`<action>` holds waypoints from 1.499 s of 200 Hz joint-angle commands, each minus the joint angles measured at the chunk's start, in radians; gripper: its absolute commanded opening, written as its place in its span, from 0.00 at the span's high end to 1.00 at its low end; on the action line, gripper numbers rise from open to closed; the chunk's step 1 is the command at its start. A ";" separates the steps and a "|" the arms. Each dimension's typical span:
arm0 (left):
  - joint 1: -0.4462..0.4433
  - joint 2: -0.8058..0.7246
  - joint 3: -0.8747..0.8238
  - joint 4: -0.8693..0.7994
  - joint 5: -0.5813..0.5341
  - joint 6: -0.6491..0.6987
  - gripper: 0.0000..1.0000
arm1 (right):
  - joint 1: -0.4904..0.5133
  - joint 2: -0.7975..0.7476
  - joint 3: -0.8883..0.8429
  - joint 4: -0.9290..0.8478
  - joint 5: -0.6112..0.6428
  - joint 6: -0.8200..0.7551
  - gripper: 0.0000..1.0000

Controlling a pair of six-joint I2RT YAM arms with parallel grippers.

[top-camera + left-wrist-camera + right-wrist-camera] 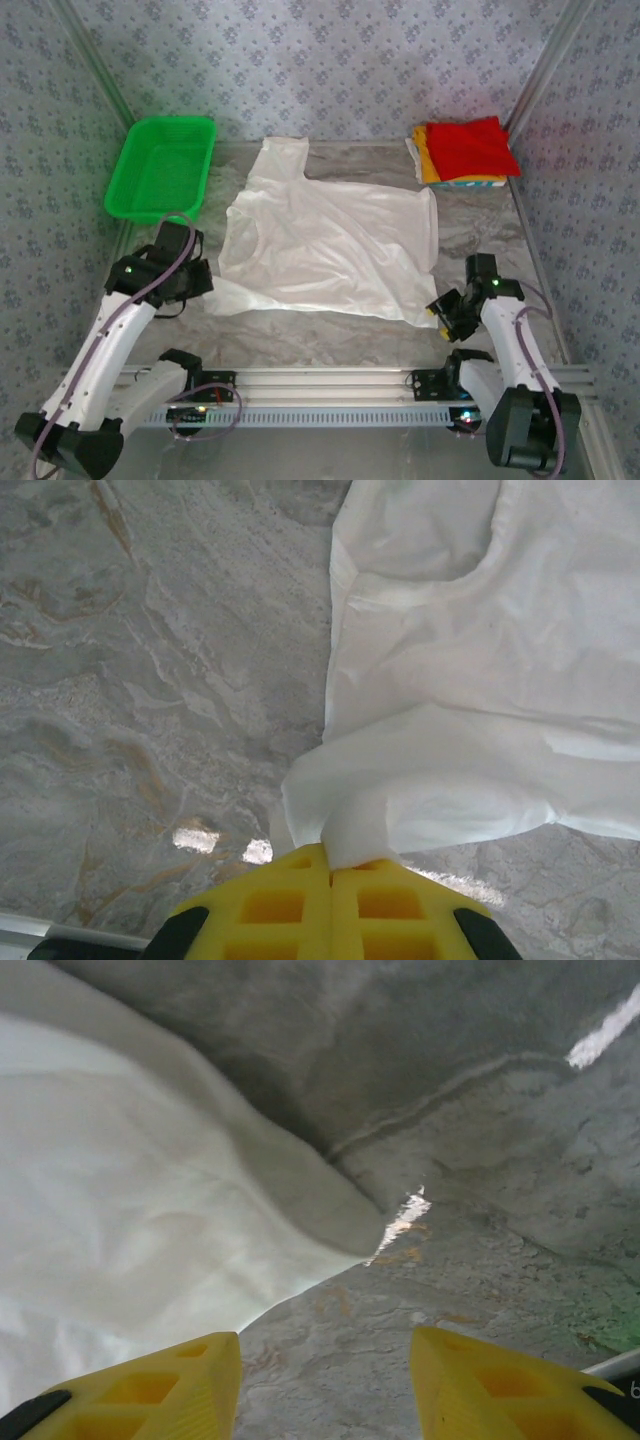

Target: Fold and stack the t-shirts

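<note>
On the table (300,335), the white t-shirt (330,240) lies rumpled (left jaws pinch it; right jaws gape).

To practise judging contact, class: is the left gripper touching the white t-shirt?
Touching. The left wrist view shows the left gripper shut on the white t-shirt, with the cloth bunched where the tips meet.

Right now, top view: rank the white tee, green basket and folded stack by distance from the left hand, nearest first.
1. white t-shirt: its near-left corner is pinched in the left hand.
2. green basket: far-left corner, beyond the hand.
3. folded stack: far-right corner, across the table.
</note>
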 commanded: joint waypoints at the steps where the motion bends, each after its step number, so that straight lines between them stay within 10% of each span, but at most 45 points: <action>1: 0.008 0.005 0.025 0.032 -0.010 0.034 1.00 | 0.032 0.030 0.000 0.046 0.021 0.080 0.49; 86: 0.013 0.001 0.003 0.068 0.029 0.038 1.00 | 0.047 0.138 -0.112 0.270 0.060 0.096 0.47; 172: 0.017 -0.008 0.011 0.087 0.016 0.017 1.00 | 0.046 0.136 -0.096 0.328 0.094 0.051 0.91; 300: 0.023 0.106 0.149 0.108 -0.005 0.122 1.00 | -0.001 0.135 0.095 0.192 0.013 -0.055 1.00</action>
